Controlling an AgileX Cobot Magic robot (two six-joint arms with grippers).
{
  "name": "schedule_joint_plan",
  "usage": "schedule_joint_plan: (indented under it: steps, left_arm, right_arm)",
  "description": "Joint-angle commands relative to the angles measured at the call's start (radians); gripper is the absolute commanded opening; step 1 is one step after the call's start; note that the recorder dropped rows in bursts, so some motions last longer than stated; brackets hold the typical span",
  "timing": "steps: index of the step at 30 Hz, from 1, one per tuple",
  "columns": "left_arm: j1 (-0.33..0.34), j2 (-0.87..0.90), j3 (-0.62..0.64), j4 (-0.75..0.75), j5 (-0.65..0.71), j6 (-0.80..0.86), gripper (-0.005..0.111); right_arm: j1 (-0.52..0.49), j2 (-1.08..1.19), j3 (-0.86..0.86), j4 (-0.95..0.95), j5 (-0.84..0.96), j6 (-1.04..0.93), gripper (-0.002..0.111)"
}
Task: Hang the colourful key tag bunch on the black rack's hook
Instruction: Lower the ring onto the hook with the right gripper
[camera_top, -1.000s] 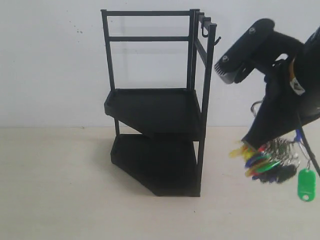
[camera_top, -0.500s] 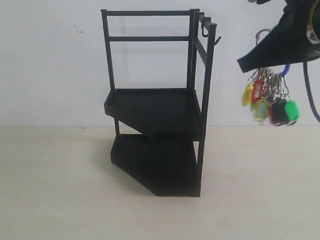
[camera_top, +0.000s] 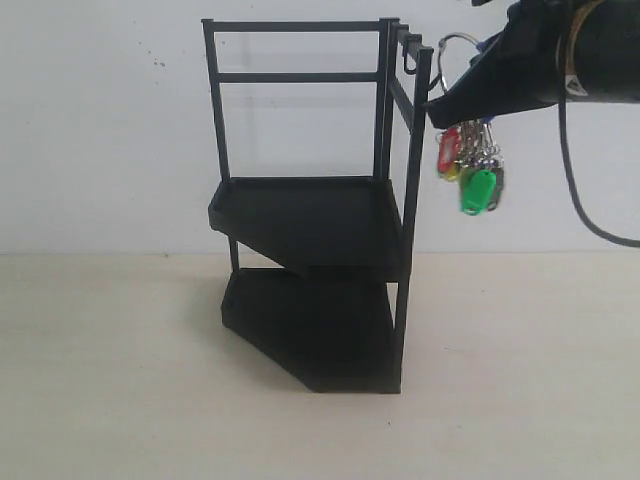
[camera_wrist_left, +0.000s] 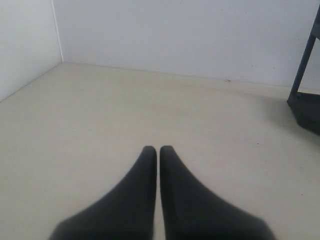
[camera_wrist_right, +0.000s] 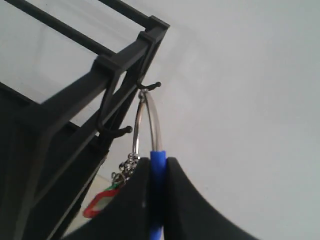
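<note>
Right gripper (camera_top: 436, 113) has moved left and a bit up since half a second ago. It was well out to the right of the black rack (camera_top: 310, 225); now my tips sit just beside the front upper post. The key tag bunch (camera_top: 471, 165) came along with it. A second ago it hung lower down at the far right.

Bunch now dangles under my right jaws, just beside the post, roughly between top rail and upper shelf height, well clear of the table (camera_top: 150, 380). Green tag (camera_top: 478, 190) hangs lowest, red tag (camera_top: 448, 150) is on the rack side.

Right jaws: pinching the blue loop (camera_wrist_right: 157, 175), squeezed from both sides. The metal ring (camera_wrist_right: 156, 125) stands up out of the loop toward the rack's top rail. The ring's top is right at the hook (camera_wrist_right: 151, 86), the short prong off the post. Can't tell from the right wrist view whether the ring touches the prong or is over it. The exterior view doesn't settle it, since it doesn't show the depth at that spot. The J-shaped hook (camera_wrist_right: 114, 131) on the rail sits just beside the ring.

Left gripper (camera_wrist_left: 158, 149): jaws pressed together tip to tip, well above the table surface. The rack's foot shows at the edge of the left wrist view.
</note>
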Motion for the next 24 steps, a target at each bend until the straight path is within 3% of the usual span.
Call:
schedule_joint_plan:
  steps: [1, 24]
  left_arm:
    - [-0.001, 0.004, -0.002, -0.003, -0.005, 0.002, 0.004]
    - [-0.001, 0.004, -0.002, -0.003, -0.007, 0.002, 0.004]
  right_arm:
    - [-0.005, 0.004, -0.013, -0.018, -0.028, 0.030, 0.000]
    - [-0.003, 0.009, 0.029, 0.013, -0.109, 0.100, 0.000]
